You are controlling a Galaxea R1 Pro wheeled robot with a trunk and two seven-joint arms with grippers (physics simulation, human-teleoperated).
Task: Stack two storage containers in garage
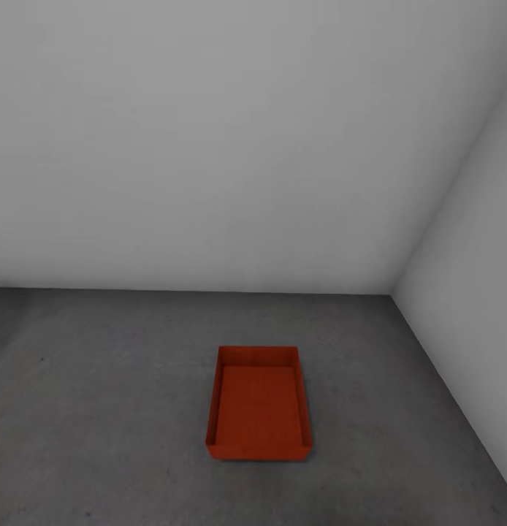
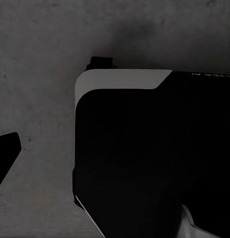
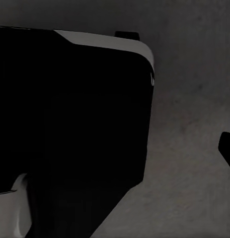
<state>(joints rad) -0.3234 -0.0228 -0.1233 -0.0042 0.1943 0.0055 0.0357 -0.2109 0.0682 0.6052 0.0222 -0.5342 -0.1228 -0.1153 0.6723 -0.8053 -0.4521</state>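
Note:
One orange-red storage container [image 1: 258, 405] lies flat on the dark grey concrete floor [image 1: 100, 409] of the garage, open side up, near the corner of two pale walls. Nothing is inside it. The other container is out of view. In the left wrist view a single dark fingertip [image 2: 6, 153] pokes in at the picture's edge over the concrete. The right wrist view likewise has one dark fingertip [image 3: 227, 148] at its edge. Neither fingertip touches anything, and I cannot tell how the jaws stand.
A plain pale grey back wall [image 1: 210, 146] meets a side wall [image 1: 473, 292] just right of the container. Both wrist views look down past the robot's own black, white-trimmed body [image 2: 144, 158] [image 3: 70, 114] onto the mottled concrete.

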